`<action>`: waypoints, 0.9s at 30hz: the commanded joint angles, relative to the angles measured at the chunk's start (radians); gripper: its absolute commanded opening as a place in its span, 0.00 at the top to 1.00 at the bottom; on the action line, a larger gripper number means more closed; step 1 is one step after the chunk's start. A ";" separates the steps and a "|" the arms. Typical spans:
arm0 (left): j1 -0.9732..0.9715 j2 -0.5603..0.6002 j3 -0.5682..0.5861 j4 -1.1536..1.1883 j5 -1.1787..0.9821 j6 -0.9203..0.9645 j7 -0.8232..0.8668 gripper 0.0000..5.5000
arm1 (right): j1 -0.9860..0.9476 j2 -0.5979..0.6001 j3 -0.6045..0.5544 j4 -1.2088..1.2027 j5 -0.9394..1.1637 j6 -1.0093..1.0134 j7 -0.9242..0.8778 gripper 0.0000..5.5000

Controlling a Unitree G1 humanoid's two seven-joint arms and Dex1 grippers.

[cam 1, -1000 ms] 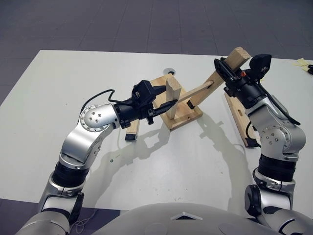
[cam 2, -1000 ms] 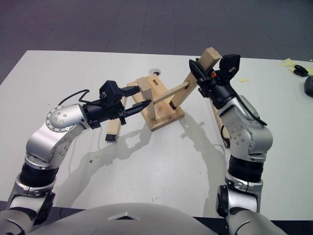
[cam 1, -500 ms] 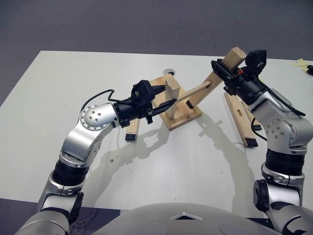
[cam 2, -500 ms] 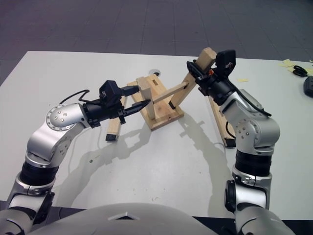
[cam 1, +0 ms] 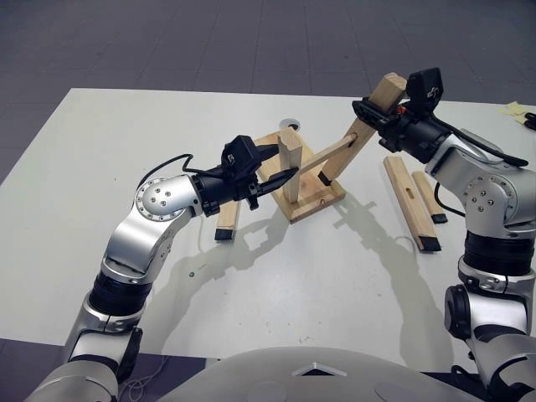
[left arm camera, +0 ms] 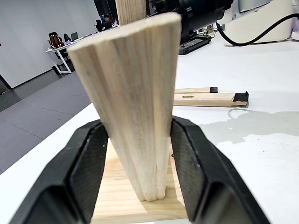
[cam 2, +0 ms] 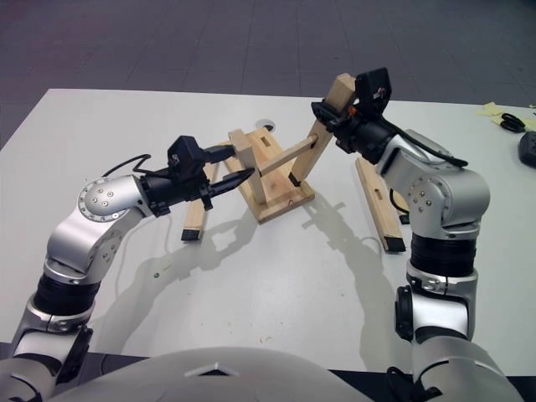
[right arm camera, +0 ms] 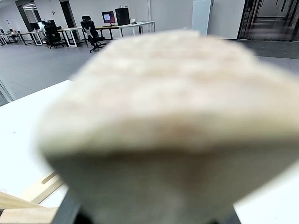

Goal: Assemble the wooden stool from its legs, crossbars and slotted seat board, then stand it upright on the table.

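A white worktop [cam 1: 100, 167] with a round cable hole [cam 1: 290, 123] stands on a dark tiled floor [cam 1: 167, 42], and the wrist views show an open office with desks and chairs behind. The part-built stool sits at the far middle of the worktop: the seat board [cam 1: 316, 201] lies flat, an upright leg [cam 1: 291, 159] stands in it, and a crossbar [cam 1: 331, 155] joins that to a tilted leg [cam 1: 387, 86]. A long loose leg [cam 1: 408, 205] and a shorter piece [cam 1: 431, 197] lie to the right, and another leg [cam 1: 226, 219] lies to the left. The left end effector [cam 1: 283, 161] is clamped on the upright leg with a pad on either side, and the right end effector [cam 1: 374, 113] grips the tilted leg near its upper end.
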 commanded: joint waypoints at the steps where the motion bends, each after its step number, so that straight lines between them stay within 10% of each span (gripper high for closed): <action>1: -0.047 0.008 -0.077 0.051 0.047 0.048 -0.036 0.63 | 0.135 0.001 0.308 0.069 -0.178 0.066 -0.013 0.81; 12: -0.040 0.005 -0.092 0.054 0.058 0.043 -0.039 0.63 | 0.395 0.232 -0.003 -0.039 0.051 0.372 -0.284 0.80; 17: -0.039 0.003 -0.098 0.054 0.061 0.041 -0.039 0.63 | 0.355 -0.083 0.306 -0.101 -0.155 0.084 -0.062 0.80; 22: -0.051 0.000 -0.096 0.066 0.070 0.034 -0.046 0.63 | 0.168 0.185 -0.007 0.089 0.074 0.260 -0.231 0.80; 27: -0.050 -0.011 -0.097 0.072 0.076 0.032 -0.045 0.63 | 0.179 0.211 0.034 0.097 0.042 0.327 -0.278 0.80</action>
